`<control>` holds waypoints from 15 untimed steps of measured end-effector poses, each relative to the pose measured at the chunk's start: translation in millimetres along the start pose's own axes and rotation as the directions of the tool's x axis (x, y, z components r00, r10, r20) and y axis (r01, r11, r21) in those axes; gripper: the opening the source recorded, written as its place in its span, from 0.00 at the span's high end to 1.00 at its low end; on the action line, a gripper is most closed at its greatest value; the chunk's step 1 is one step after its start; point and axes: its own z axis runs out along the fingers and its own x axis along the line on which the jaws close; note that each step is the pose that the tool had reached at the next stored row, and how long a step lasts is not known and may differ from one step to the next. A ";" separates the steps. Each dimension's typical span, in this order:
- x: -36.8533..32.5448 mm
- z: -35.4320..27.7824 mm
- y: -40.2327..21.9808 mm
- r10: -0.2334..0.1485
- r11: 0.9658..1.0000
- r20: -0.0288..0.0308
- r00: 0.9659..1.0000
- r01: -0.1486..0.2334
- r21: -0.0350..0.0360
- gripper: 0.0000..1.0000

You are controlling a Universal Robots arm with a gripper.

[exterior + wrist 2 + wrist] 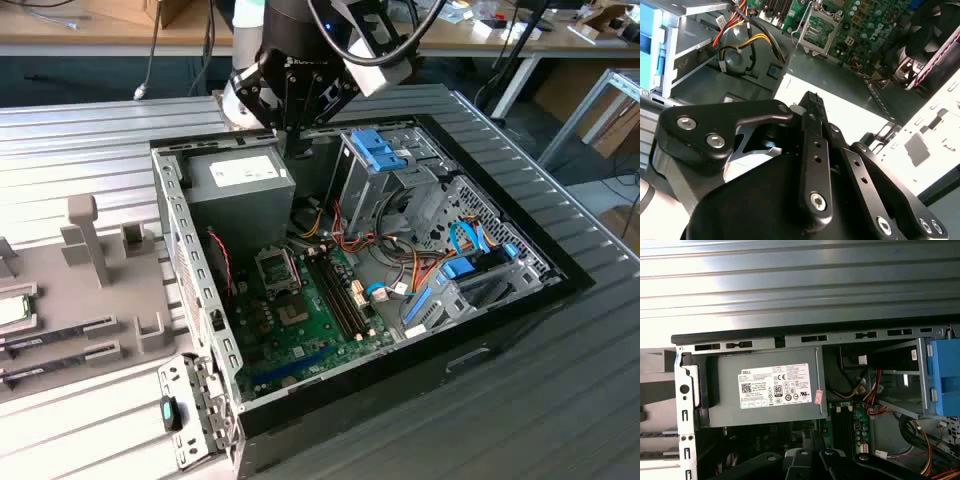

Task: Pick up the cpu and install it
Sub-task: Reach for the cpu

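Across a ribbed metal table (90, 140): open computer case (186, 250), black rim on three sides, thin metal walls upright. Just outside its wall, at the exterior view's left, grey tray (50, 290) with upright posts and slots. Inside the case, toward the back of the exterior view, grey power supply (240, 185), top edge close under the rim. Next to it, toward the exterior view's right, drive cage (385, 160) with blue brackets, a narrow gap between the two. Lower down, green motherboard (300, 320), open from above, hemmed by the power supply, the case walls and a tangle of coloured cables (400, 270). Near the power supply's lower edge, cpu socket (278, 268), metal frame around it, bare board alongside. Over the power supply's corner by that gap, gripper (297, 150), up at rim height, well apart from the tray; shut. On the tray, long memory sticks (62, 329) lying in slots. At the tray's outer edge, far at the exterior view's left, cpu (12, 311): flat, silvery top, green rim, well apart from the socket, case wall between.
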 end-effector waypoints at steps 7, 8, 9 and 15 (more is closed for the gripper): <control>12.1 -0.3 -0.9 0.000 1.000 0.000 1.000 0.000 0.000 0.89; 12.7 -0.3 -1.0 0.000 1.000 0.000 1.000 0.000 0.000 0.89; 13.5 -0.3 -1.0 0.000 1.000 0.000 1.000 0.000 0.000 0.89; 20.5 -0.5 -1.5 0.000 1.000 0.000 1.000 0.000 0.000 0.89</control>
